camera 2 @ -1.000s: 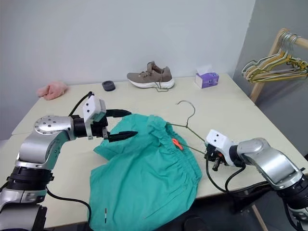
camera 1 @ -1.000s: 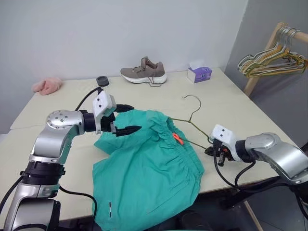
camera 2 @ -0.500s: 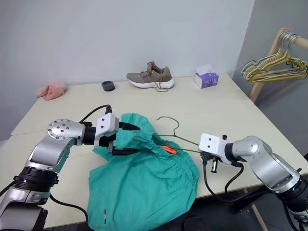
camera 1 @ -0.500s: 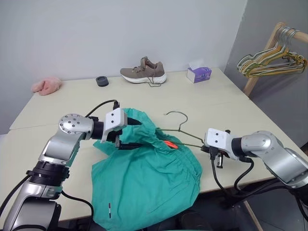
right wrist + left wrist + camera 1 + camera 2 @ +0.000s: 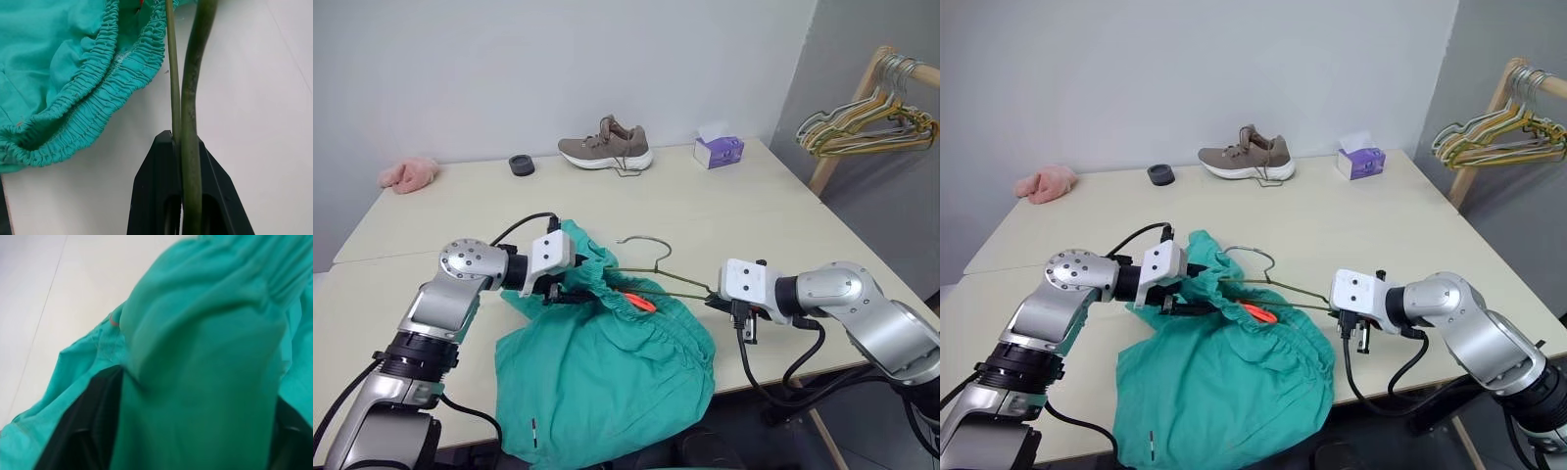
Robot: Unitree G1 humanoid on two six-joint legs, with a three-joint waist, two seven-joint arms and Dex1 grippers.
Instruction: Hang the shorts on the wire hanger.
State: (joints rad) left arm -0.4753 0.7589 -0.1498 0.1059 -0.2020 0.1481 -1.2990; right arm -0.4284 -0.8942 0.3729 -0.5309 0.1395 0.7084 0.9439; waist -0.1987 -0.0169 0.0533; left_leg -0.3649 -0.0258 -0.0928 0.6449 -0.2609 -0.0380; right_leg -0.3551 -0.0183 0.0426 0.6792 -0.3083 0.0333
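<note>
Shorts (image 5: 607, 362) bunched at frame centre, draping off the desk (image 5: 754, 206). Left fingers (image 5: 93, 431) closing around the waistband, right fingers (image 5: 166, 196) clamped on the hanger (image 5: 656, 279). Best to slide wire slowly into the held-open waistband.

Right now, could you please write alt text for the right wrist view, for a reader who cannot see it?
The right gripper is shut on the wire hanger, whose two thin olive wires run straight away from its black fingers over a pale table. Beside the wires lies the gathered elastic waistband of the teal-green shorts.
</note>
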